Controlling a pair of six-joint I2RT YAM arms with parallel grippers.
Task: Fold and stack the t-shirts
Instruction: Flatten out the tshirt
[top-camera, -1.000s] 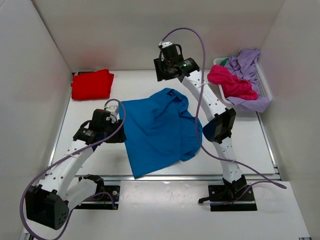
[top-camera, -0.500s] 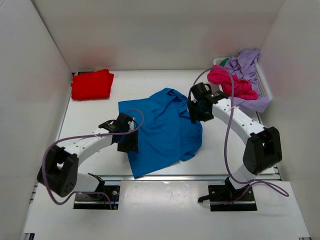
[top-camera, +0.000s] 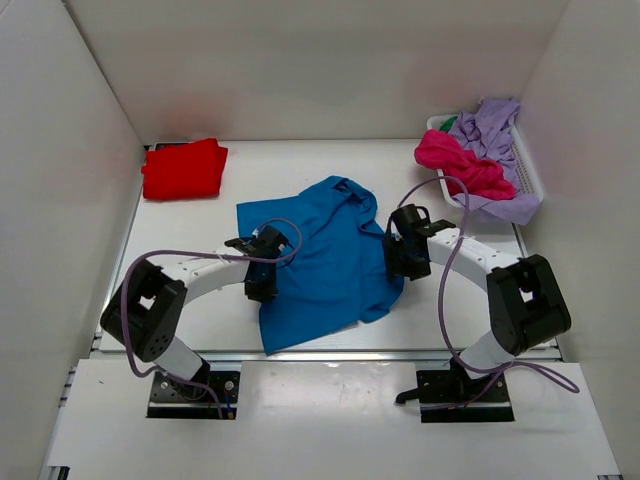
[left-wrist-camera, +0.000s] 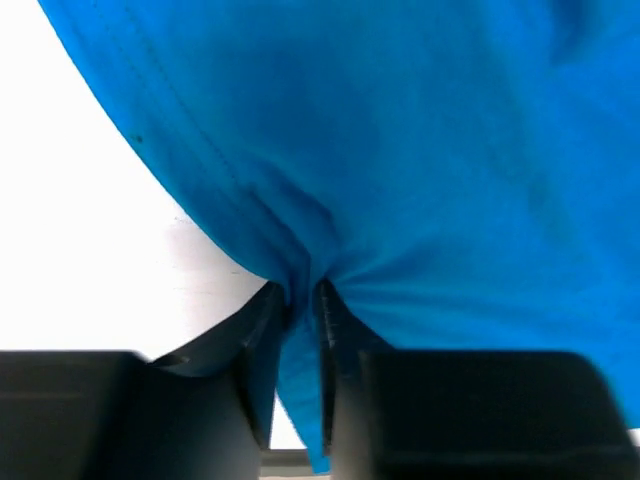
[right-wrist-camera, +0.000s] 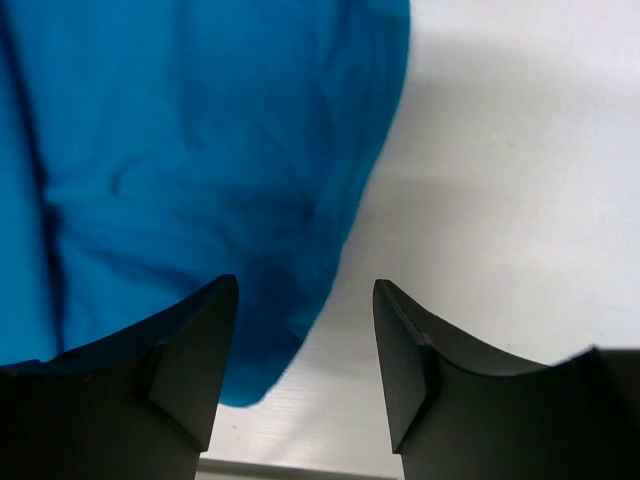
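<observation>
This is a robotics lab test cell. Plain white panels (top-camera: 60, 200) box in a white table (top-camera: 300, 160), with the left arm (top-camera: 205, 270) and right arm (top-camera: 470, 252) bolted on.

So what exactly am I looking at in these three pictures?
These are two robot arms bolted at the near edge of a white table. The wide picture comes from a fixed camera above and behind them. Each close-up comes from a small camera on one wrist, looking past that arm's two dark fingers. A blue t-shirt lies spread in the middle, and a red t-shirt sits folded at the far left. A white basket at the far right holds a pink t-shirt and a lilac t-shirt. The left gripper is shut on a fold at the blue shirt's edge. The right gripper is open, holding nothing, over the opposite edge.
</observation>
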